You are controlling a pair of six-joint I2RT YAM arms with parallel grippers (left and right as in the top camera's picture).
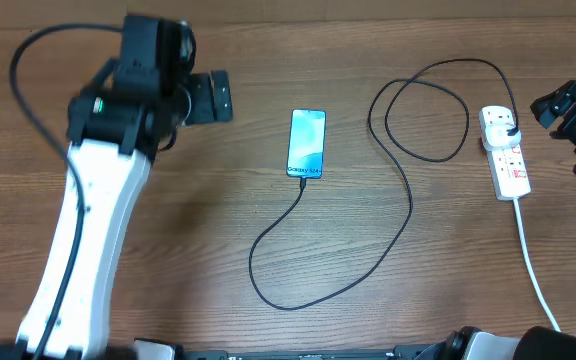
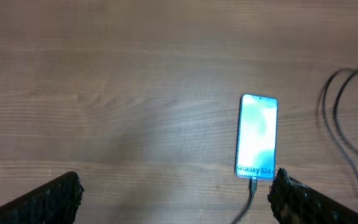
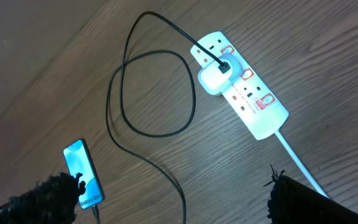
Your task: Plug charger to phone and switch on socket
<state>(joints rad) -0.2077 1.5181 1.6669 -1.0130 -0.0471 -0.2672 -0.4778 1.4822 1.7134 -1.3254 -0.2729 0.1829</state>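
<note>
The phone (image 1: 306, 143) lies flat mid-table with its screen lit blue. The charger cable (image 1: 405, 215) is plugged into the phone's near end, loops over the table and ends in a plug (image 1: 505, 125) seated in the white socket strip (image 1: 509, 160) at the right. My left gripper (image 1: 208, 97) is open and empty, left of the phone. The left wrist view shows the phone (image 2: 258, 135) just beyond my open fingers (image 2: 176, 200). My right gripper (image 1: 565, 105) is open and empty, right of the socket. The right wrist view shows the socket (image 3: 260, 106), the cable (image 3: 166, 174) and the phone (image 3: 81, 173) below my open fingers (image 3: 166, 202).
The socket's white cord (image 1: 533, 265) runs toward the table's front right edge. The wooden table (image 1: 168, 220) carries nothing else. My left arm's white link (image 1: 78, 240) crosses the left side.
</note>
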